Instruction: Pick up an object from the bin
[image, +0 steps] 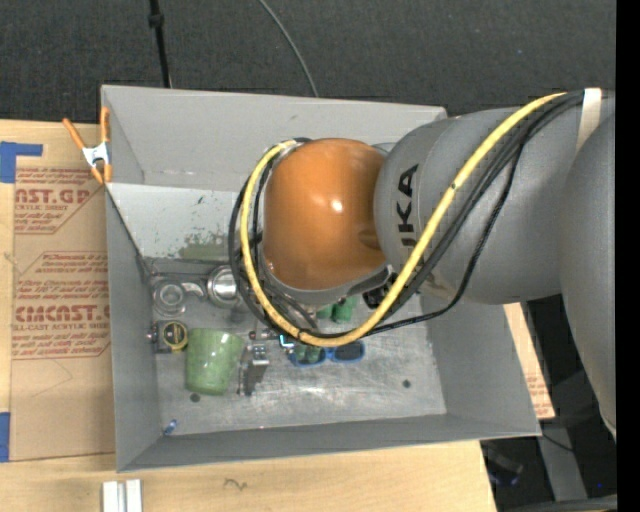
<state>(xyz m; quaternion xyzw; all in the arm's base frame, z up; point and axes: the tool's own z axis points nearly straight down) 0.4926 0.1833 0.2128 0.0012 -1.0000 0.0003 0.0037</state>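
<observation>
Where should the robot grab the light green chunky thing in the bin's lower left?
Probably across its two longer sides, coming straight down from above. The light green piece lies flat on the bin floor, rounded and longer than wide. Its left side has free floor; a small dark metal part crowds its right.

Bright light; glare on orange cover (335, 205); shadow in bin (400, 378)

Place: a robotics lab, arranged as a test cell for bin picking.
Arm: a large grey industrial arm (500, 230) lettered KUKA, with an orange cover (320, 215) and yellow and black cables (450, 195) running along it.
Bin: a plain grey metal bin (300, 130) holding small loose things (212, 360).
Surround: a black backdrop (400, 40).
</observation>
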